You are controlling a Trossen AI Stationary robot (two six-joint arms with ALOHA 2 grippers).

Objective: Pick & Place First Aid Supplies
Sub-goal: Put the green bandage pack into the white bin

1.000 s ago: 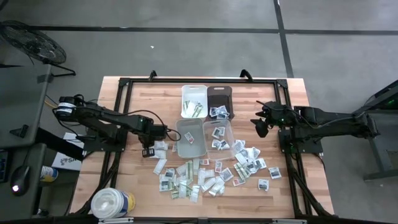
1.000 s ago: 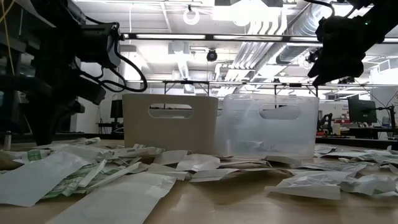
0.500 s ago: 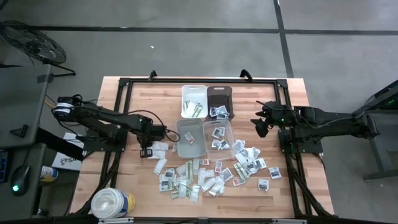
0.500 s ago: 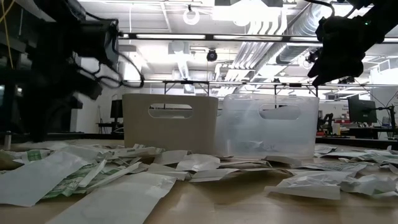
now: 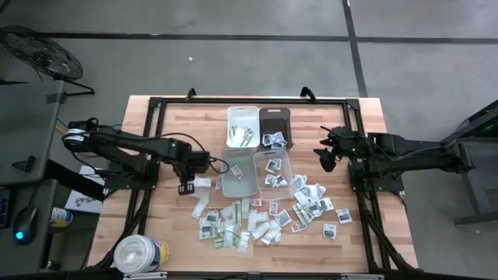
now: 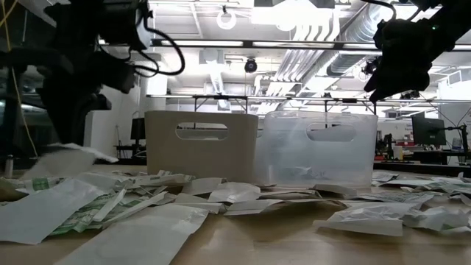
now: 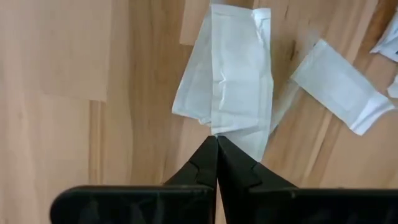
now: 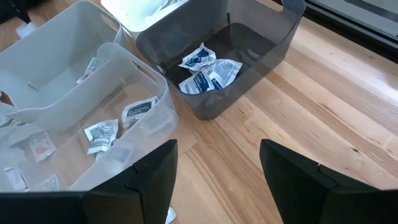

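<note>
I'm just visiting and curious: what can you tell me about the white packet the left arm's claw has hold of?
The white packet is a flat, crinkled paper pouch, plain on the side shown, with a fold line along its length. The left claw is shut on one end of it, so it hangs lifted over the bare wooden table, left of the bins, another packet lying beyond it.

From where I sit this reads as a robotics lab in an open industrial hall: my wooden table (image 5: 163, 117) stands in a black frame (image 5: 249, 100) on a grey concrete floor (image 5: 233, 70) marked with dark lines, with a fan (image 5: 39, 53) off to one side. Looking level across the table, I see exposed ducts (image 6: 309, 51) and strip lights (image 6: 213, 43) overhead, and desks with monitors (image 6: 427, 130) far behind the bins (image 6: 261, 147).
</note>
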